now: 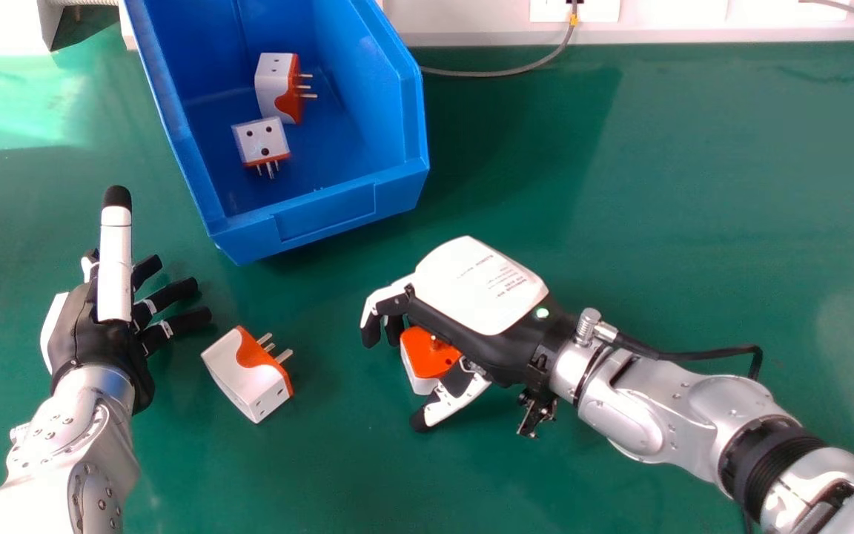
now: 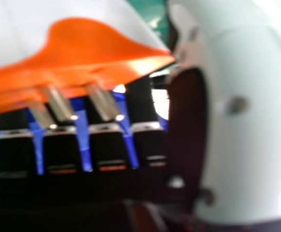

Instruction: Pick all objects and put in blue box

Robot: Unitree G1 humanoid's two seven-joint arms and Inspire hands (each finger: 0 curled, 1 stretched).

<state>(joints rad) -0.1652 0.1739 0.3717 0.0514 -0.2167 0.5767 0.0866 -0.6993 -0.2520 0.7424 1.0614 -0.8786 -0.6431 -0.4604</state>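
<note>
At far left in the head view, the robot's left hand (image 1: pixel 93 326) rests over the green table (image 1: pixel 323 475), its fingers released and loosely extended, holding nothing. Just to the right of those fingertips, and apart from them, lies a loose adapter (image 1: pixel 245 374), white and orange, its prongs pointing away from them. It looks like the last piece to collect once the one at the right hand is boxed.

Farther away, beyond the fingertips of both hands, sits the blue box (image 1: pixel 323 215), open at the top. Inside are two adapters: the farther adapter (image 1: pixel 271 87) has its prongs pointing right, and the nearer adapter (image 1: pixel 262 139) has its socket holes facing up and prongs toward the front wall.

At right, the robot's right hand (image 1: pixel 471 334) is bent around a third piece, the held adapter (image 1: pixel 431 354), which sits between the fingers and the thumb. In the right hand view, its prongs point toward the fingers (image 2: pixel 109 150), with the thumb (image 2: pixel 251 121) beside it. How firm the grasp is cannot be told. The step appears to be picking up; next calls for securing the grip, lifting clear of the box's front wall and releasing inside.
</note>
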